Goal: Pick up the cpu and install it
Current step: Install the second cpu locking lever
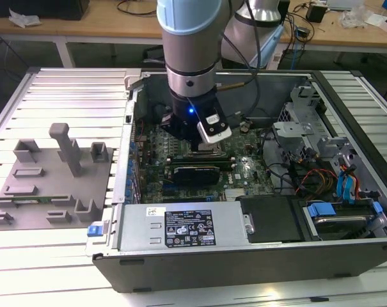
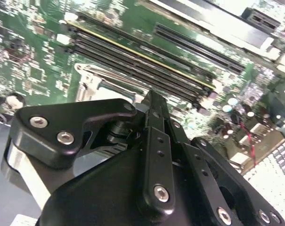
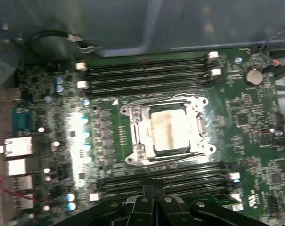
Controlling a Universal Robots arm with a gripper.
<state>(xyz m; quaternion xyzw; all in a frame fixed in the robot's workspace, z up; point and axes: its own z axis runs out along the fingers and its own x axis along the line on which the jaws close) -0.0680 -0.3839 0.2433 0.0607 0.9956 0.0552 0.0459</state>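
The cpu (image 3: 170,129) is a pale silver square lying flat inside the metal-framed socket (image 3: 133,136) on the green motherboard (image 3: 255,155), between two banks of dark memory slots. My gripper (image 3: 149,203) hovers a little above the board beside the socket, its black fingers (image 2: 154,117) pressed together with nothing between them. In the exterior view the arm reaches down into the open computer case, and my gripper (image 1: 198,144) is low over the board's middle, which hides the socket there.
Case walls (image 1: 130,128) ring the board. A silver power supply (image 1: 187,227) lies along the near side, with drive bays and cables (image 1: 327,173) at the exterior view's right. A grey fixture with blocks (image 1: 52,179) sits on the ribbed table at the left.
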